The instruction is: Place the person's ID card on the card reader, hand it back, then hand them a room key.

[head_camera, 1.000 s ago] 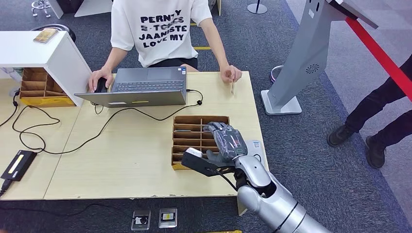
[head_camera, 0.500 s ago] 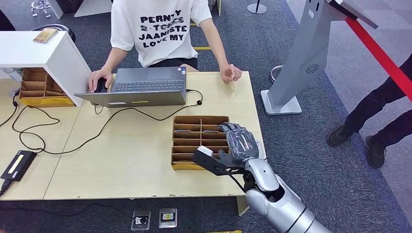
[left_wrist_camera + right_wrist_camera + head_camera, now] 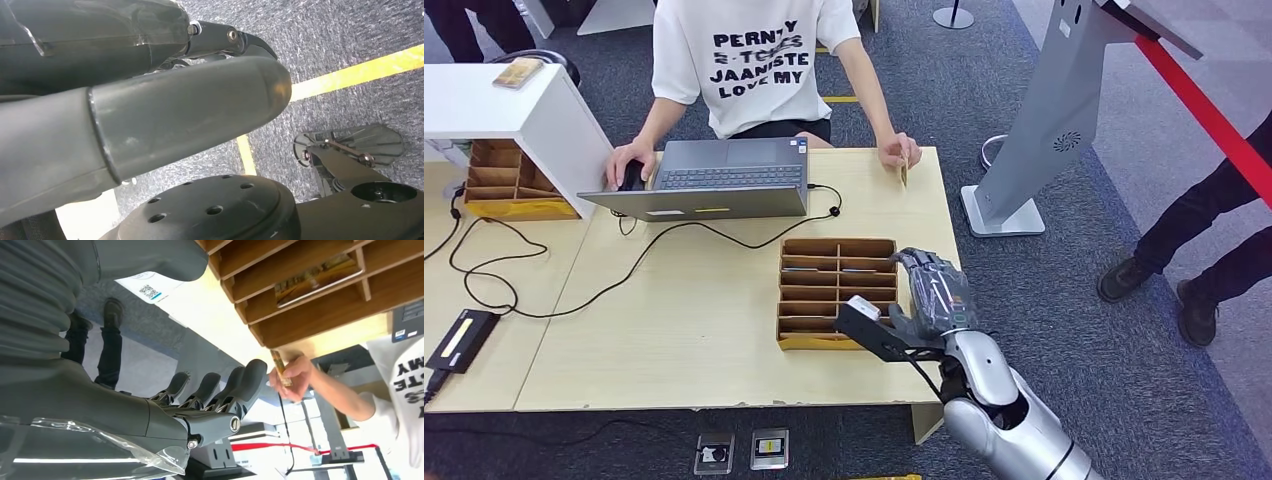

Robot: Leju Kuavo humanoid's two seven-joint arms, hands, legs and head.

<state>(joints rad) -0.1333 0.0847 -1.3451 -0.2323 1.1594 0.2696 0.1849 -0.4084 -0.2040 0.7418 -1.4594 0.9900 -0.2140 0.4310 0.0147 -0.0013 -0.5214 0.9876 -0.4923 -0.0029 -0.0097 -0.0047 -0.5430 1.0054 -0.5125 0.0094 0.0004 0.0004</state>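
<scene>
The person in a white T-shirt holds a small yellowish ID card point(image 3: 903, 173) upright in one hand at the table's far right corner; the same card point(image 3: 278, 369) appears in the right wrist view. My right hand point(image 3: 932, 292) hovers at the right edge of a wooden compartment tray point(image 3: 824, 247), fingers point(image 3: 215, 390) spread and holding nothing, well short of the card. A picture-printed card point(image 3: 320, 275) lies in one tray compartment. My left hand point(image 3: 175, 115) hangs over the carpet and holds nothing.
An open laptop point(image 3: 714, 180) with a black cable sits in front of the person. A white shelf point(image 3: 514, 110) and a second wooden tray point(image 3: 509, 180) stand at far left. A black device point(image 3: 462, 340) lies near the left front. A grey kiosk point(image 3: 1049, 120) stands right of the table.
My right hand has moved rightward from above the tray's right side to just beside it. The person has tipped the card slightly.
</scene>
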